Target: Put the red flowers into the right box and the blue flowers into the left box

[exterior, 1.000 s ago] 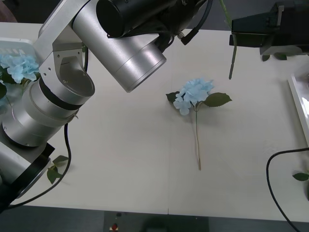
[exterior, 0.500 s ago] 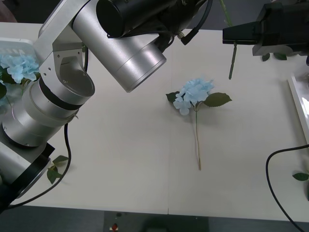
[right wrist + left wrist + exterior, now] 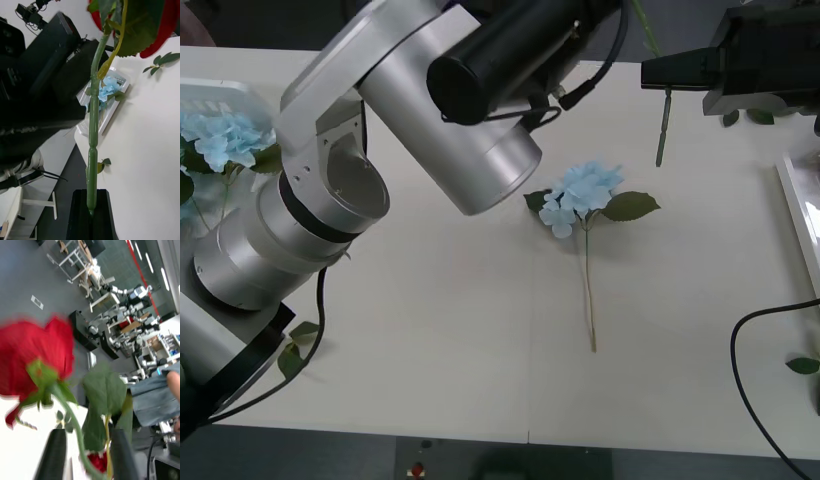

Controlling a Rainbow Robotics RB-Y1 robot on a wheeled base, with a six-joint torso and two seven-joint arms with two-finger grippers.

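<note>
- One rose point(image 3: 165, 30) is hanging in the air at the far right of the table point(image 3: 450, 330). The right gripper point(image 3: 90, 193) is pinching its stem point(image 3: 92, 123) tight between black fingers, and the stem's free end is dangling below the gripper in the front view.
- The left gripper point(image 3: 86, 433) is reaching across to the far side. Its fingers point(image 3: 54, 453) are standing well apart, and a red bloom's stem is running between them. They are not clamping it, as far as I can tell.
- The right box point(image 3: 798, 215) is showing its rim at the right edge, nearer than the held rose and apart from it.
- The left box point(image 3: 225, 98) is sitting at the far left and holding a blue hydrangea head point(image 3: 218, 135). Another hydrangea point(image 3: 580, 192) is lying loose mid-table, with its stem pointing near.
- The step in hand is looking like the carrying of a red flower to the right box.
- The next move is calling for the right gripper to swing right and nearer, bring the bloom over the box, then spread its fingers. The left arm is needing to stay clear of that stem.
- After that, the loose hydrangea is waiting for a trip to the left box.
</note>
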